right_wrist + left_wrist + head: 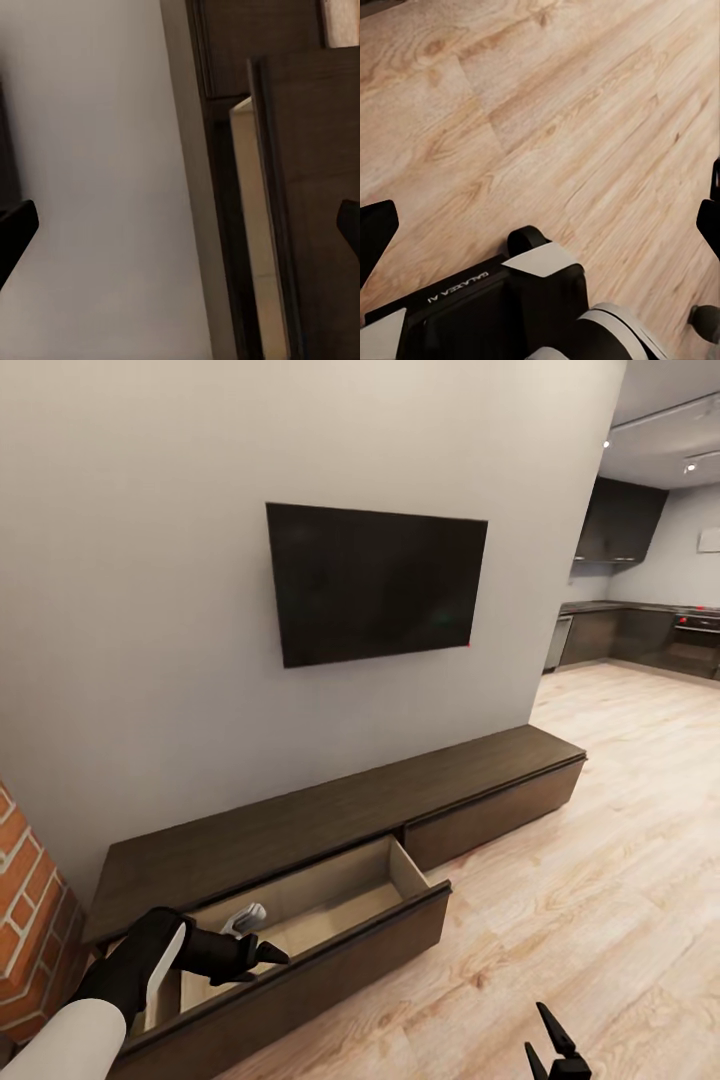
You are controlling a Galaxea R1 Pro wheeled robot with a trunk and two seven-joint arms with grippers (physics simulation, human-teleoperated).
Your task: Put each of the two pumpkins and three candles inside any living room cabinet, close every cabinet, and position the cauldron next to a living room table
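The left arm point(120, 975) had a white forearm shell and a glossy black wrist housing ending in pointed black fingers point(268, 954). The base point(502, 311) was black with white panels and carried small white "GALAXEA" lettering. The right gripper point(556, 1050) had slim, tapered black fingers.

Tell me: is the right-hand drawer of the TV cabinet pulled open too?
No. In the head view the right drawer sits flush with the cabinet, while the left drawer is pulled out, its pale inside showing.

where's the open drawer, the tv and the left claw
open drawer point(330, 905), head view, pale inside floor
tv point(375, 582), head view, middle of the dark screen
left claw point(262, 952), head view, between its fingertips
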